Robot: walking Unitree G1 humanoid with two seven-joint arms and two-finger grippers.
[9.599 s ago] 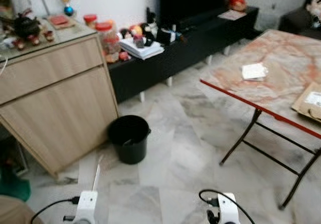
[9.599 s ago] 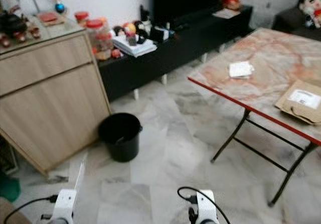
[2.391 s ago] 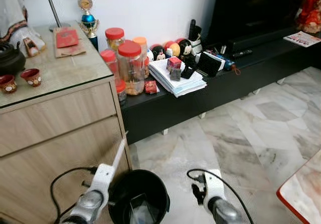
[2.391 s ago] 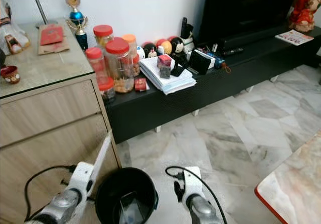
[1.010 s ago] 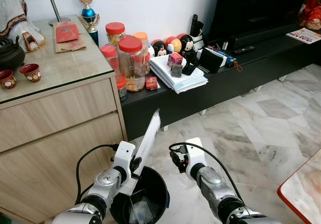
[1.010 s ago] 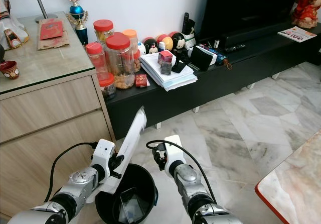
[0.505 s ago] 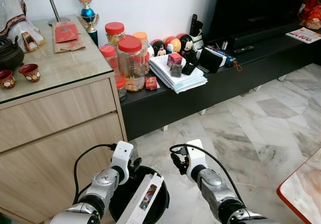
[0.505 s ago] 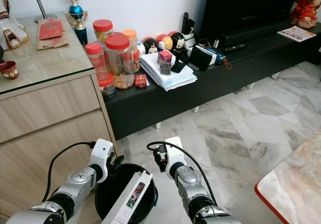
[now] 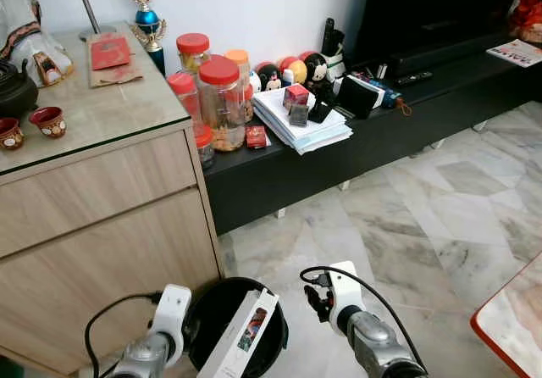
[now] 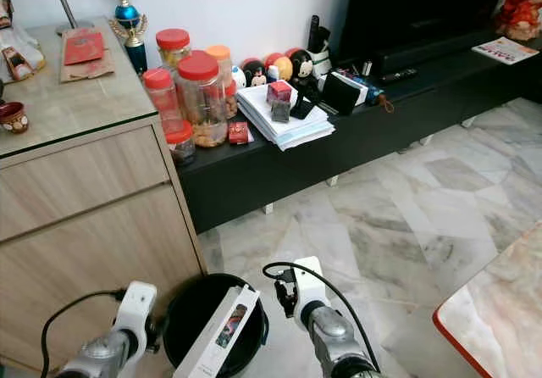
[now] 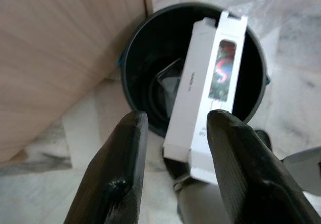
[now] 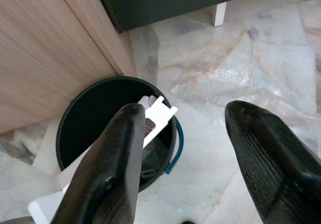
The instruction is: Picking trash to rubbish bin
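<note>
While the wooden cabinet (image 9: pixel 102 217) stands just beside it, the black rubbish bin (image 9: pixel 222 306) holds a long white box (image 9: pixel 241 334) leaning across its rim; the left gripper (image 11: pixel 173 176) and right gripper (image 12: pixel 188 156) hover nearby, fingers spread, holding nothing.

The floor (image 9: pixel 440 217) is of pale grey marble tiles with darker veins. At the left stands a light wooden cabinet (image 9: pixel 102 217) with a glass top, against a white wall (image 9: pixel 254 5). Beside the cabinet a low black TV bench (image 9: pixel 398 115) runs along the wall, with a dark screen (image 9: pixel 432 5) above it. A red-edged marble table corner (image 9: pixel 512 310) shows at the lower right.
</note>
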